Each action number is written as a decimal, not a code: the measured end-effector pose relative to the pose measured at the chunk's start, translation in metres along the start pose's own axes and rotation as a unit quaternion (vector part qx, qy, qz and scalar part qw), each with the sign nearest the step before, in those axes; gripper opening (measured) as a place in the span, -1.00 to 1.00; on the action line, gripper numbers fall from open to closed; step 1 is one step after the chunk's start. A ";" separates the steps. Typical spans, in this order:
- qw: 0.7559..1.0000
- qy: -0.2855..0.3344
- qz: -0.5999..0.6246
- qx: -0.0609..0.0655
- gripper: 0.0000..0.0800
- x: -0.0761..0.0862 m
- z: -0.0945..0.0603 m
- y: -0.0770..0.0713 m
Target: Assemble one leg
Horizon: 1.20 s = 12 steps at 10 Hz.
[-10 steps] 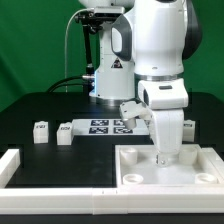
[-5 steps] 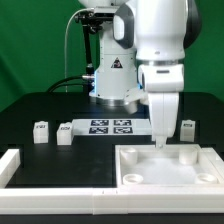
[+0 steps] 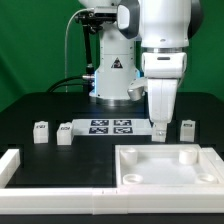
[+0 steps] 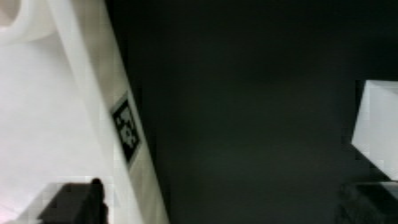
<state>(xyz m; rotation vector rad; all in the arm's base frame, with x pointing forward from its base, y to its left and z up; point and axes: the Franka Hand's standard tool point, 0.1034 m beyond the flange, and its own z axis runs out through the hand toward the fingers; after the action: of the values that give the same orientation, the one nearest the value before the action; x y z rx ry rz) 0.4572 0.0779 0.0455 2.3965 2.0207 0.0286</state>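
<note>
Matt white plastic leg (image 3: 41,131), matt black table (image 3: 40,104)

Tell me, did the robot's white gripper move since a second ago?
Yes. The gripper rose away from the large white square panel, drifting slightly away from the exterior view's camera.

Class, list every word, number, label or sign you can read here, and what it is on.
No readable words or numbers anywhere.
Marker board: square black-and-white tags, patterns only.
Leg: small tag, too small to read.
Robot base: triangular sign, too small to read.
White panel edge, wrist view: one tag, blurred.
</note>
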 end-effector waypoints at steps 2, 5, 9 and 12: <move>0.992 0.004 0.127 0.003 0.62 0.002 0.000 0.000; 0.939 0.013 0.343 0.010 0.62 0.003 0.000 -0.008; 0.821 0.012 0.570 0.025 0.62 0.026 0.000 -0.031; 0.679 0.009 0.733 0.042 0.62 0.052 -0.001 -0.045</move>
<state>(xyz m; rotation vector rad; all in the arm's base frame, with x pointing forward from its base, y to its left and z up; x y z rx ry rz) 0.4217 0.1363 0.0459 3.2018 -0.3964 -0.0362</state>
